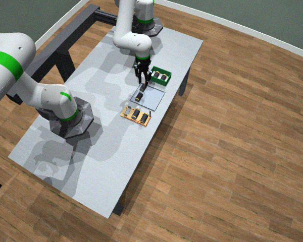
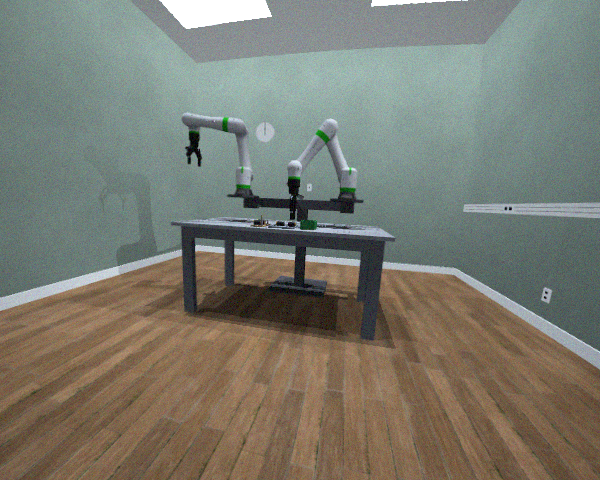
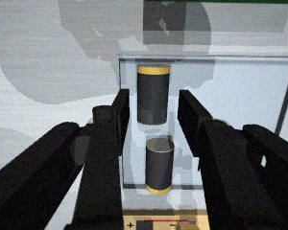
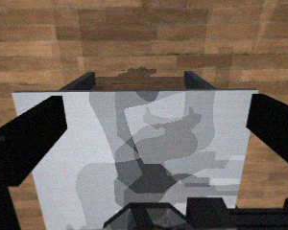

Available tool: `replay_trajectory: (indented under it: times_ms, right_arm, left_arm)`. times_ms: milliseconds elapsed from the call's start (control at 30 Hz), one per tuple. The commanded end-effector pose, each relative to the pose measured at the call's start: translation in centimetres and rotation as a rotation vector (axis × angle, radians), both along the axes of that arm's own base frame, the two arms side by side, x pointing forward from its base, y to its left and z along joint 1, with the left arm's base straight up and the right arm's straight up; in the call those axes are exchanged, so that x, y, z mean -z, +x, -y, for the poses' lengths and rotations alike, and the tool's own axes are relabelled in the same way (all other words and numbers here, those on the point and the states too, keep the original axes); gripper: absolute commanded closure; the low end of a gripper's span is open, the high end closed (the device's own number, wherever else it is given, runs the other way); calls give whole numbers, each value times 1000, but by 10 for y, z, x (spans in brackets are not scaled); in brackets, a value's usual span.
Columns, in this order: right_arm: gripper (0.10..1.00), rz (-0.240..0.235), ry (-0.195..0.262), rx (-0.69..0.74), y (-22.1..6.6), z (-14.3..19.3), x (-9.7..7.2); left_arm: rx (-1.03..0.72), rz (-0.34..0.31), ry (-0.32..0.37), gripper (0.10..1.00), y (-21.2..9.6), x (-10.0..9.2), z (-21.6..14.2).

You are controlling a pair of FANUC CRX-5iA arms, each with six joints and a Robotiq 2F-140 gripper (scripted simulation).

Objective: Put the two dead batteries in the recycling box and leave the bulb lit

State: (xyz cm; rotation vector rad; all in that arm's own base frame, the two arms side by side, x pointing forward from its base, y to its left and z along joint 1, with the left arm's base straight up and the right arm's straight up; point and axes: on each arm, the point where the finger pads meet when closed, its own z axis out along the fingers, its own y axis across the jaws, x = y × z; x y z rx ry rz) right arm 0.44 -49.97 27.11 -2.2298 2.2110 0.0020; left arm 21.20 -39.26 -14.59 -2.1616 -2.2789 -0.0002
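Observation:
The green recycling box (image 1: 158,81) (image 2: 308,224) stands upright with two batteries (image 1: 156,74) (image 1: 163,77) inside. On the tray (image 1: 153,101) (image 3: 240,105) lie a far battery (image 1: 143,86) (image 3: 153,98) and a near battery (image 1: 139,97) (image 3: 158,165). The holder board (image 1: 122,114) (image 3: 158,213) bears two batteries (image 1: 135,114) (image 1: 144,118) and one bay without a battery. I cannot tell whether the bulb is lit. My left gripper (image 1: 144,83) (image 2: 292,217) (image 3: 154,103) is partly open and empty, just above the far tray battery, one finger to each side. My right gripper (image 2: 194,163) (image 4: 156,111) is wide open, high up and empty.
A thin dark post (image 1: 150,113) stands at the board's right end in the top view. The box is close beside my left gripper, beyond the tray. The table (image 1: 102,179) (image 4: 55,146) has its edge just past the board and box. The right arm stays away from these objects.

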Motion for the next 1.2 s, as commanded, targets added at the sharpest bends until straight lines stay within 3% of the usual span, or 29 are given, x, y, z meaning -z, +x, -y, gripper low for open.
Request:
replay_trajectory:
  times_ms: [0, 833, 1167]
  right_arm:
    - [98, 0, -2, 0, 0, 0, -1]
    - [98, 0, -2, 0, 0, 0, -1]
    - [98, 0, -2, 0, 0, 0, -1]
  left_arm:
    - [0, 1, -2, 734, 0, -1, 1]
    - [0, 1, -2, 734, 0, 0, 1]
    - [0, 1, -2, 734, 0, 32, 1]
